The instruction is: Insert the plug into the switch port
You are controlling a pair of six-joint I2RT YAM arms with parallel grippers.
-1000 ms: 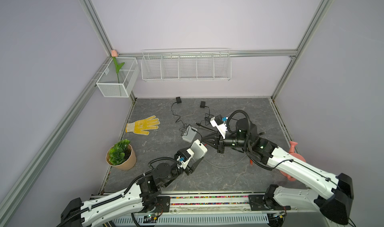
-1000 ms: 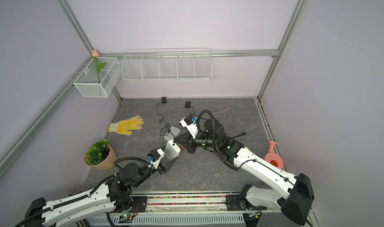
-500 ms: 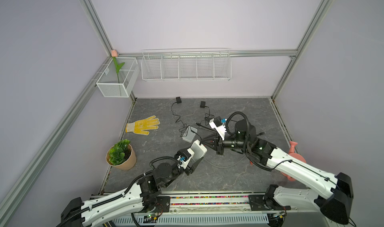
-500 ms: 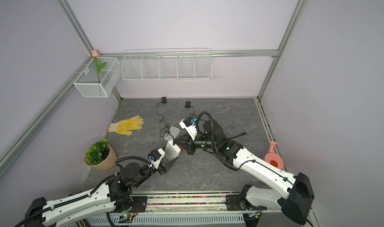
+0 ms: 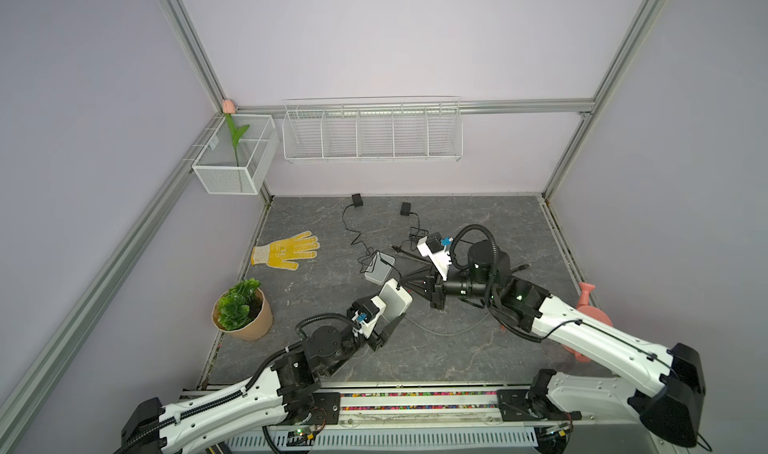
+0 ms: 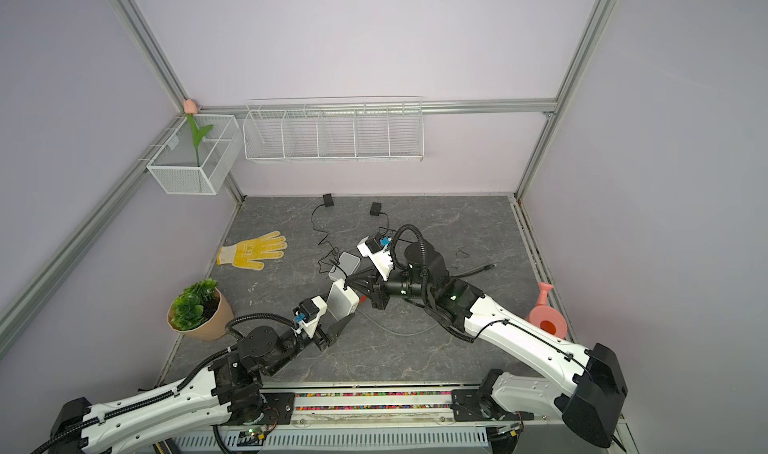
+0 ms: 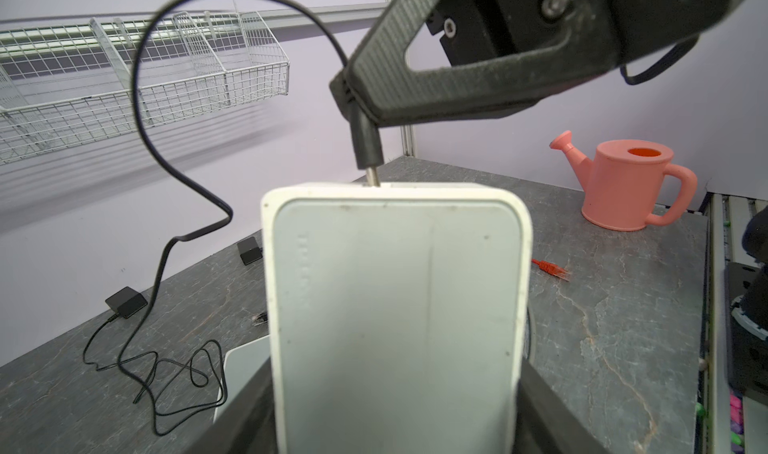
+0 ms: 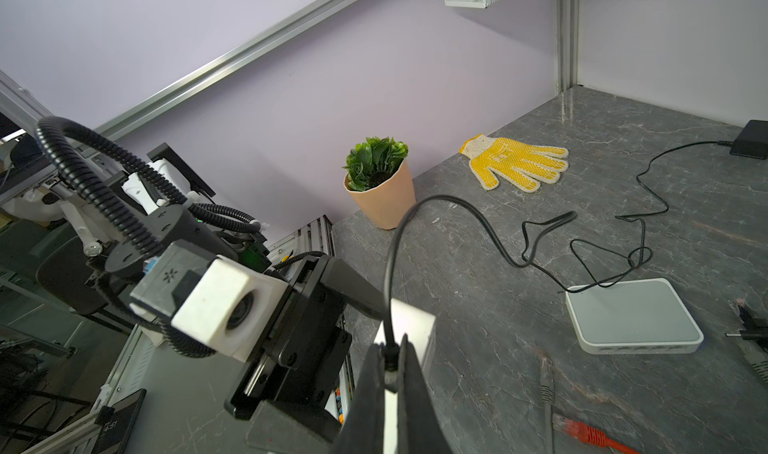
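Edged leftward since the earlier frame: barrel plug [image 7: 365,149], metal tip at the top edge of the white network switch [image 7: 395,306], which the left gripper [image 7: 395,373] clamps upright. Right gripper [image 8: 390,358] pinched tight on the plug body (seating depth not visible).

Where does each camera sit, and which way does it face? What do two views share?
Top views: high in front, looking down on the table; left arm and right arm visible.
Left wrist: on the left arm, looking along the switch toward plug and watering can; left gripper flanks the switch.
Right wrist: on the right arm, facing the left arm and potted plant; right gripper pinches the plug.
Shared: both wrist views show plug and switch.
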